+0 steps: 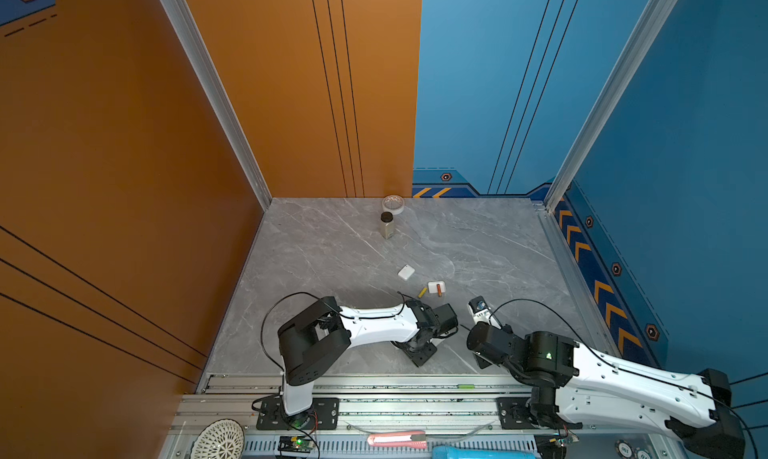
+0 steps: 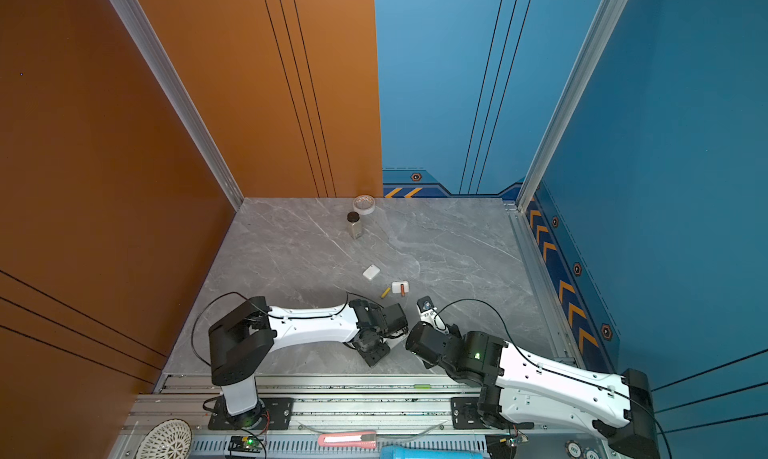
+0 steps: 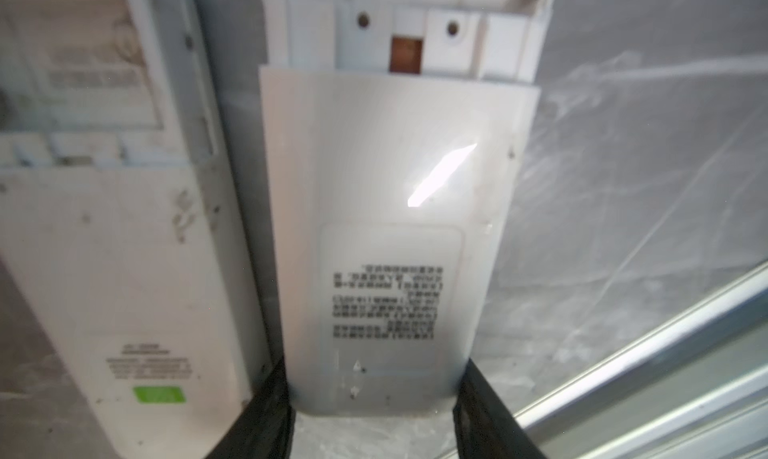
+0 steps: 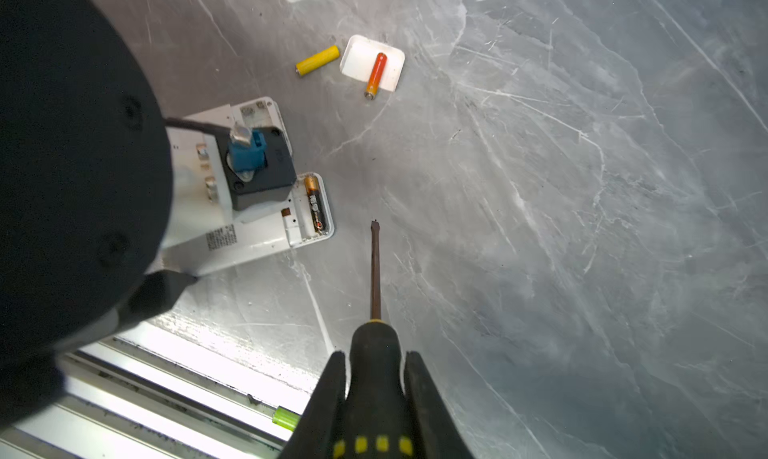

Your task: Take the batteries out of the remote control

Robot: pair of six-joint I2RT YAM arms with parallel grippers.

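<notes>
A white remote control (image 3: pixel 395 166) lies on the grey table with its battery compartment open, and my left gripper (image 3: pixel 374 369) is shut on its sides. In the right wrist view a black-and-orange cell (image 4: pixel 316 205) sits in the open compartment of a remote control (image 4: pixel 257 236) under my left wrist. A yellow battery (image 4: pixel 318 60) lies loose on the table. An orange-red battery (image 4: pixel 376 74) rests on a small white cover (image 4: pixel 357 58). Both top views show the two loose batteries (image 1: pixel 422 292) (image 2: pixel 402 289). My right gripper (image 4: pixel 375 355) is shut on a screwdriver (image 4: pixel 375 270).
A second white remote (image 3: pixel 116 249) lies beside the held one. Another white cover (image 1: pixel 406 272) lies farther back. A small bottle (image 1: pixel 387 225) and a tape roll (image 1: pixel 393 204) stand by the back wall. Metal rails (image 1: pixel 374 384) run along the table's front edge.
</notes>
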